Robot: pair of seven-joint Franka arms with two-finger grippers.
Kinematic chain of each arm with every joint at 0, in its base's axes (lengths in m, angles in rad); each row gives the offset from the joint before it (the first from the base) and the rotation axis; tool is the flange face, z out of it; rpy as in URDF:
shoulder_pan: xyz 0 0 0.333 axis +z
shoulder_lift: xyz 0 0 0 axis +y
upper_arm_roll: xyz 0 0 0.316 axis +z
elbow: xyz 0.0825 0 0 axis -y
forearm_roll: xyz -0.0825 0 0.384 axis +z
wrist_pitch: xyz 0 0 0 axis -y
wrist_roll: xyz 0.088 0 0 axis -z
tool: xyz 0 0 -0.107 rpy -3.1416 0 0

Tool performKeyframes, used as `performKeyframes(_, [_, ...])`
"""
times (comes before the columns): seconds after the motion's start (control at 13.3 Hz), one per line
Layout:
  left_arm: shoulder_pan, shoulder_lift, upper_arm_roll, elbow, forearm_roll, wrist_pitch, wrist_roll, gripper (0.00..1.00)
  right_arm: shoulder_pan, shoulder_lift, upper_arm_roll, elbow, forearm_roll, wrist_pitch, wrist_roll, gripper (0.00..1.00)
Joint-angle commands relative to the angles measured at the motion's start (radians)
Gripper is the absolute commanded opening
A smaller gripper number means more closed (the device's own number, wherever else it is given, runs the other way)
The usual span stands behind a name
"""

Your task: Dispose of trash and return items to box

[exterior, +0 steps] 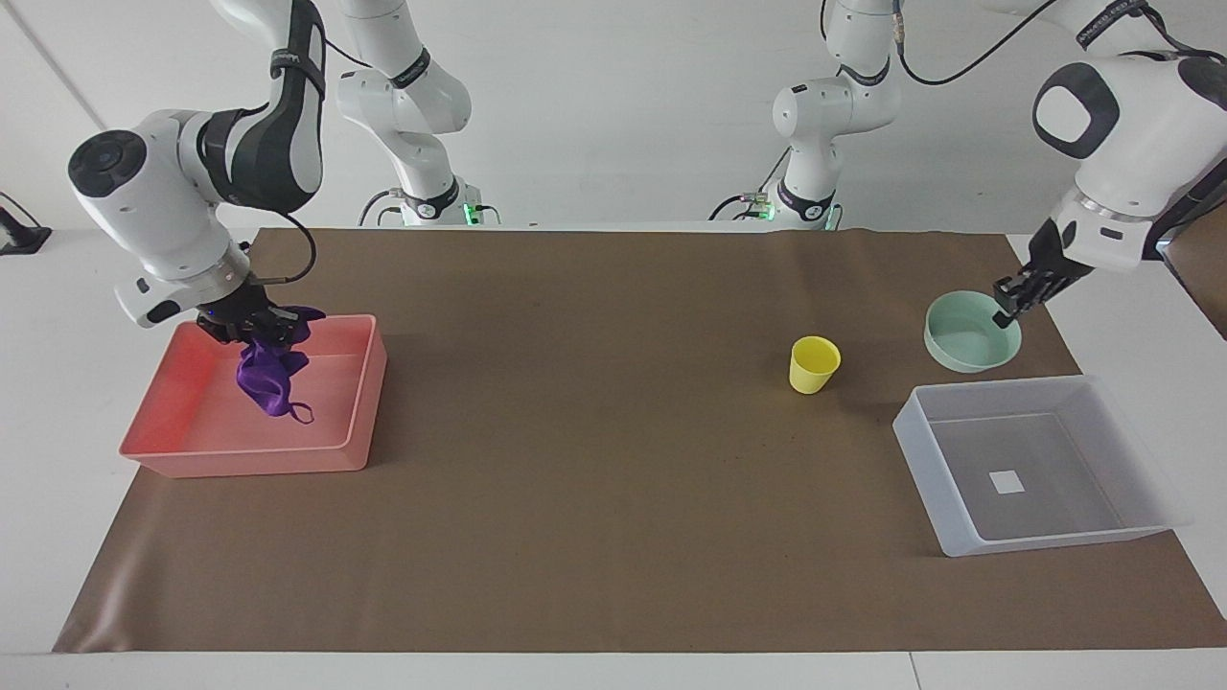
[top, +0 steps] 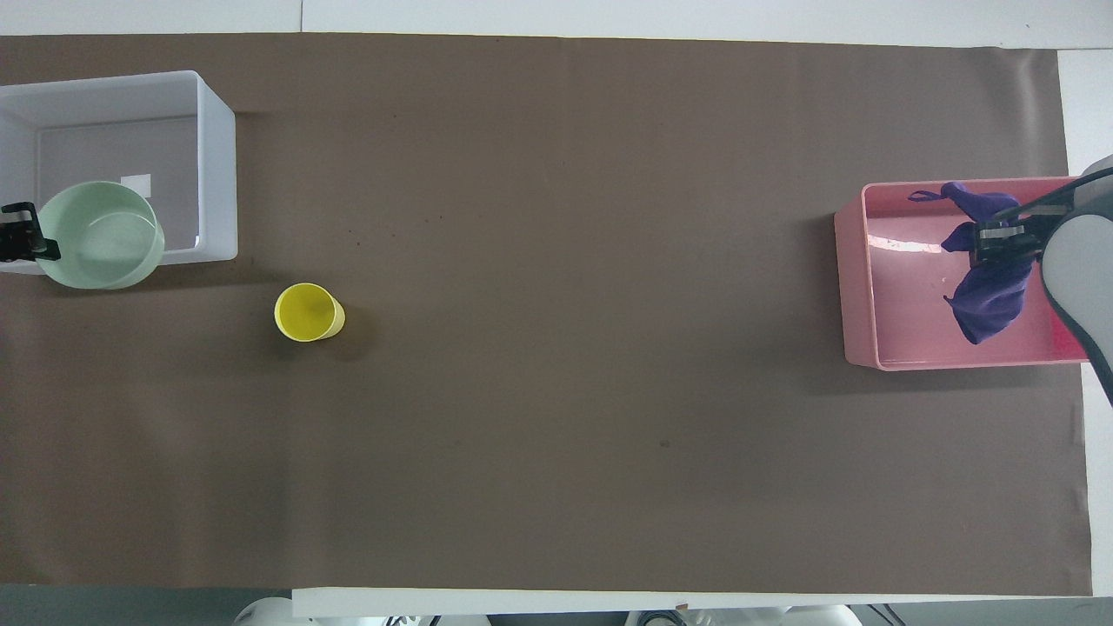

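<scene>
My right gripper is shut on the deep purple fabric, which hangs from it over the inside of the pink tray. In the overhead view the right gripper and the fabric are over the tray. My left gripper is shut on the rim of the mint-green bowl and holds it in the air. In the overhead view the left gripper holds the bowl over the translucent box's edge nearest the robots. The yellow cup stands upright on the mat beside the box.
A brown mat covers the table. The pink tray is at the right arm's end, the box at the left arm's end. The box holds only its white sticker. The cup also shows in the overhead view.
</scene>
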Motion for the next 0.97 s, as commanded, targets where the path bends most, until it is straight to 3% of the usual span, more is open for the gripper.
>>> performKeyframes(0.0, [0.038,0.286,-0.002,0.285,-0.031,0.014,0.016,0.00,-0.049,-0.017,0.013,-0.086,-0.007,0.049,-0.007,0.01])
performKeyframes(0.22, [0.051,0.396,-0.002,0.223,-0.036,0.233,0.019,0.00,-0.056,-0.011,0.013,-0.218,-0.010,0.217,-0.012,0.03])
performKeyframes(0.45, [0.050,0.465,-0.002,0.168,-0.033,0.378,0.019,0.03,-0.084,0.032,0.013,-0.230,-0.010,0.241,-0.026,0.09])
performKeyframes(0.53, [0.041,0.465,0.001,0.165,-0.027,0.388,0.021,0.35,-0.084,0.032,0.013,-0.230,-0.010,0.247,-0.045,0.18])
performKeyframes(0.6, [0.041,0.465,0.003,0.163,-0.025,0.399,0.024,0.87,-0.086,0.032,0.013,-0.230,-0.010,0.250,-0.046,0.28])
performKeyframes(0.67, [0.038,0.459,0.003,0.163,-0.024,0.392,0.024,1.00,-0.086,0.032,0.013,-0.230,-0.010,0.247,-0.046,0.57])
performKeyframes(0.75, [0.042,0.441,0.006,0.164,-0.024,0.383,0.025,1.00,-0.086,0.033,0.013,-0.224,-0.010,0.236,-0.043,0.89])
performKeyframes(0.9, [0.039,0.355,0.004,0.169,-0.024,0.291,0.025,1.00,-0.084,0.027,0.013,-0.218,-0.010,0.225,-0.046,0.99])
